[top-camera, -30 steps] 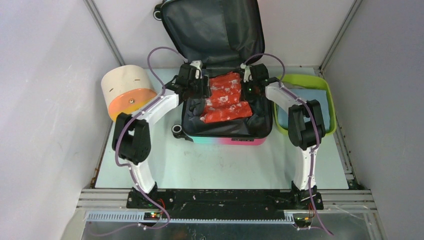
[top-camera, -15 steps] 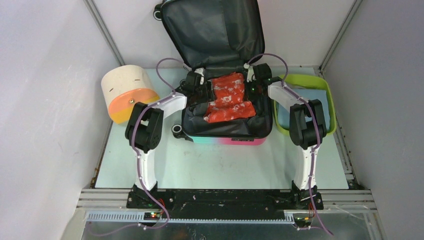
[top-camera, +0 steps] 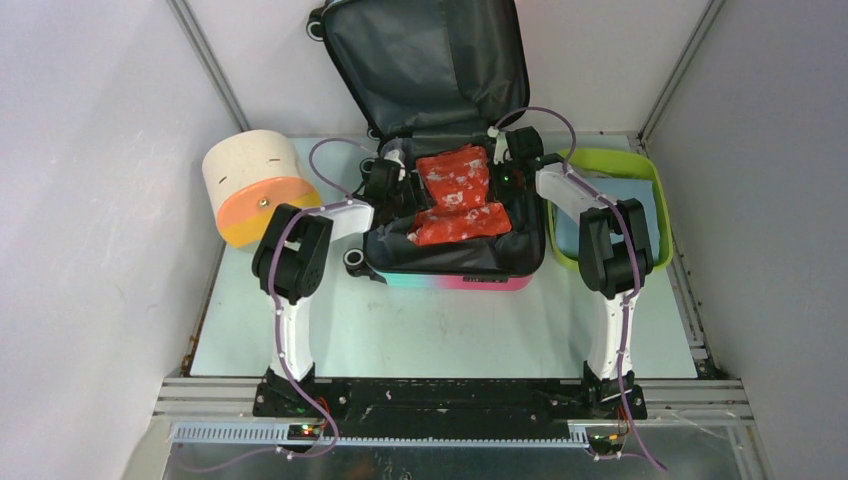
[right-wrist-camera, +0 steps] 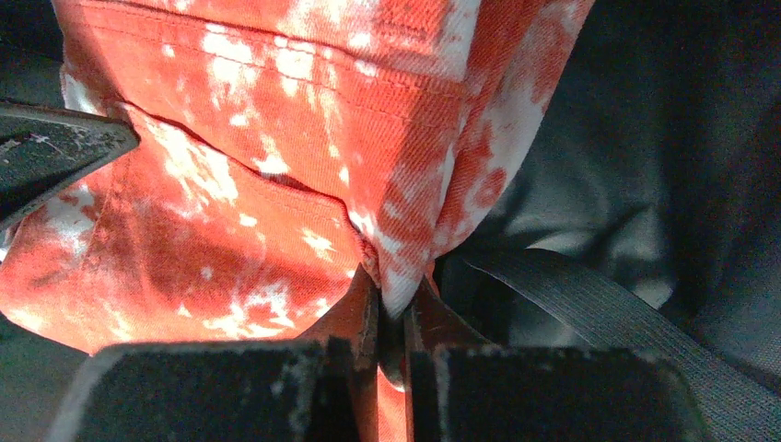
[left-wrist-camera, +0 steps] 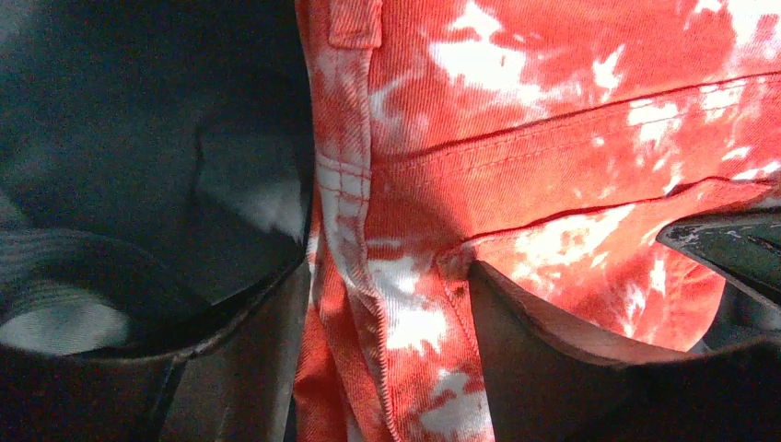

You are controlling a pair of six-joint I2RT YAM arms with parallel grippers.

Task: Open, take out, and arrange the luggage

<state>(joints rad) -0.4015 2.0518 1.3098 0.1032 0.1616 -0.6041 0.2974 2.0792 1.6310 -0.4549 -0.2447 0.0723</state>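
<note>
The luggage [top-camera: 450,282] lies open on the table, its lid [top-camera: 430,60] propped up against the back wall, dark grey lining showing. A red-and-white tie-dye garment [top-camera: 455,195] lies inside. My left gripper [top-camera: 398,170] is at the garment's left edge. In the left wrist view it [left-wrist-camera: 382,313] is open, with a fold of the garment [left-wrist-camera: 553,138] between the spread fingers. My right gripper [top-camera: 497,150] is at the garment's right edge. In the right wrist view it [right-wrist-camera: 393,308] is shut on the garment's [right-wrist-camera: 230,184] edge.
A cream-and-orange cylinder [top-camera: 255,185] lies left of the luggage. A lime-green tub [top-camera: 640,170] holding something blue stands to its right. A grey strap [right-wrist-camera: 571,304] lies in the luggage beside the right fingers. Walls close in on three sides.
My left arm has folded in, and its gripper has shifted to the garment's left edge. My right gripper moved slightly right with the garment's edge. The garment's upper part is pulled straighter.
</note>
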